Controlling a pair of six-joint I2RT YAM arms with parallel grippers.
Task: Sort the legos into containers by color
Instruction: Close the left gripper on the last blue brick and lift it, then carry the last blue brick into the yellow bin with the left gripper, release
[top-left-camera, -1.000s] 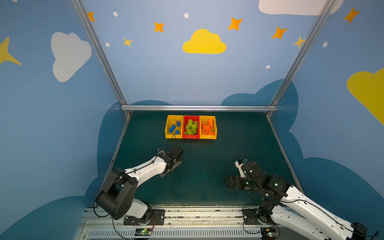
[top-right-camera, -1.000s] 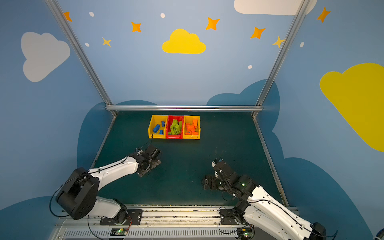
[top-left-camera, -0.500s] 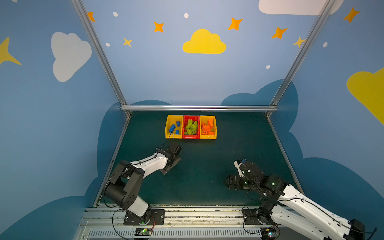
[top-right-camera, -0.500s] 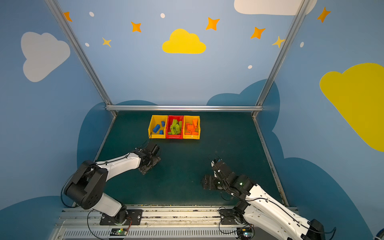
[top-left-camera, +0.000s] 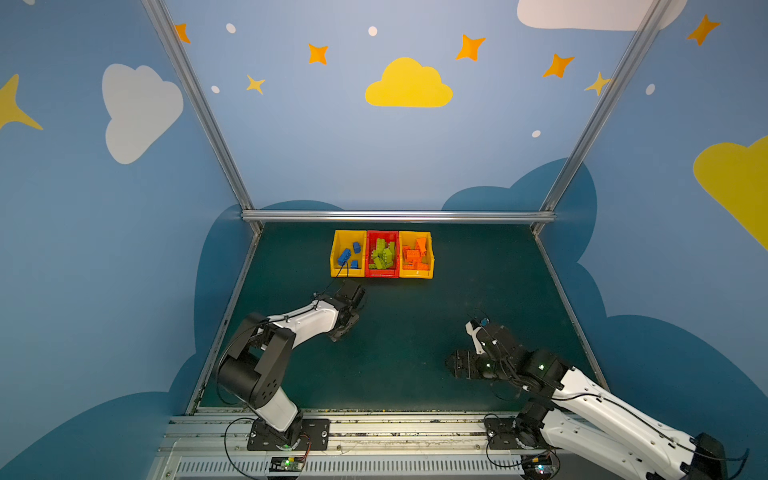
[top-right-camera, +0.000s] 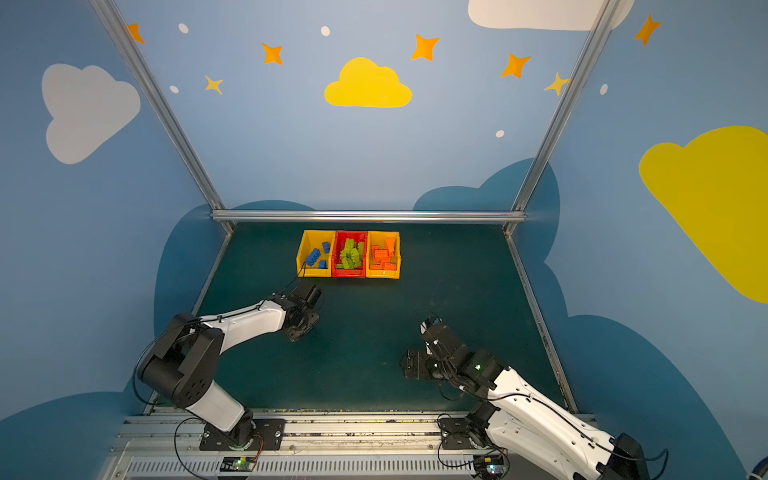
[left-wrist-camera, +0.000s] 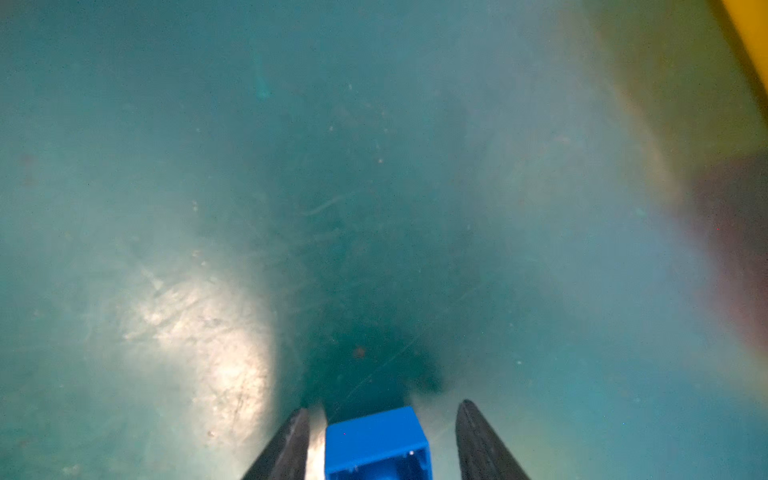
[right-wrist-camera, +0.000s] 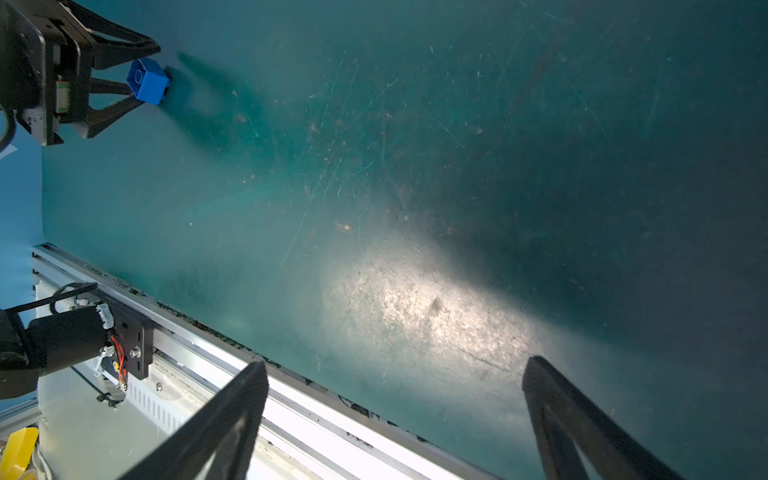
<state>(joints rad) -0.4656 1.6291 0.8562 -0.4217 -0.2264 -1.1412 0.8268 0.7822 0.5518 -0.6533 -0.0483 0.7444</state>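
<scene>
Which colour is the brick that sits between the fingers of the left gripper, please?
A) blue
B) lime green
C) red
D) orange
A: the brick framed by the left gripper is plainly blue in both wrist views.

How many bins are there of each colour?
Yellow bins: 2
Red bin: 1
Total: 3 bins
</scene>
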